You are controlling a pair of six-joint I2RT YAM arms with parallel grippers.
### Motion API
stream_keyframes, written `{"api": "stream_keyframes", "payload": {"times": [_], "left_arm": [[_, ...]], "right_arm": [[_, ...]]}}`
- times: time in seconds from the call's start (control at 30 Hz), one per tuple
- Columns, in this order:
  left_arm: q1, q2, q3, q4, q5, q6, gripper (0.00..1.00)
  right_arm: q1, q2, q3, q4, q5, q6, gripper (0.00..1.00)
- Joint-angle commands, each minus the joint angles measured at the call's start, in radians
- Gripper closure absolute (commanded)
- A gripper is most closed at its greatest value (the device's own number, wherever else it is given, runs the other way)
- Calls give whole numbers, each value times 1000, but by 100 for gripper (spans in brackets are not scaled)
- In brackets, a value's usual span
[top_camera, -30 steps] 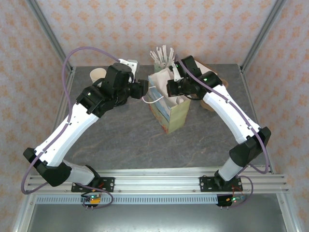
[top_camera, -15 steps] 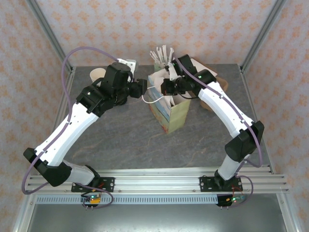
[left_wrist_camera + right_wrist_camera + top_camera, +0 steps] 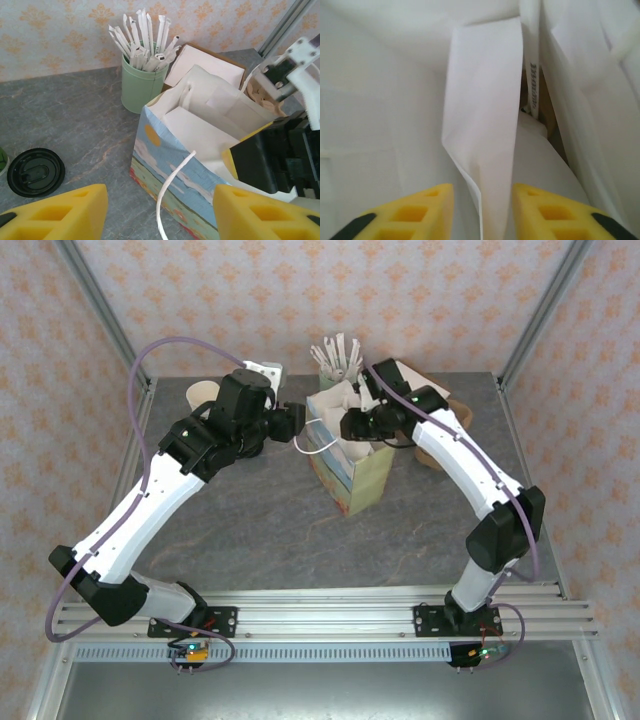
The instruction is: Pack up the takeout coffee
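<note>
**At the mouth of the paper bag [image 3: 355, 480], nothing gripped**

Inside, the right tool [image 3: 482, 200] has its jaws partly apart, gripping nothing. Outside, the left tool [image 3: 157, 205] gapes around the white handle [image 3: 172, 185], likely steadying the mouth. Where the takeout coffee is I cannot tell, probably deep inside. No lettering readable, only a printed sun [image 3: 152, 135].

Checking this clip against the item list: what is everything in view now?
bag: one, printed landscape outside, white inside, table centre
straw tin: one, green, behind bag
lid: one, black, loose on table
cup: at least one, cream inside, far left of table
box: one, brown-edged, flat, behind bag
table: one, grey
left gripper: one, yellow fingers, open, beside bag
right gripper: one, yellow fingers, open, inside bag
</note>
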Motion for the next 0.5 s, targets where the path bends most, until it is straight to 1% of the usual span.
{"api": "stream_keyframes", "payload": {"times": [0.0, 0.2, 0.27, 0.37, 0.47], "left_arm": [[13, -24, -22, 26, -13, -8, 41], [28, -46, -43, 29, -26, -4, 40], [46, -69, -73, 45, -34, -13, 38], [85, -122, -147, 88, -57, -30, 35], [146, -209, -276, 156, -93, -61, 30]], "right_arm": [[4, -48, 78, -18, 34, -20, 58], [3, -100, 133, -69, 156, -66, 52], [1, -146, 130, -65, 188, -81, 49], [-2, -252, 85, -20, 270, -101, 43], [-18, -388, -34, 61, 420, -123, 34]]}}
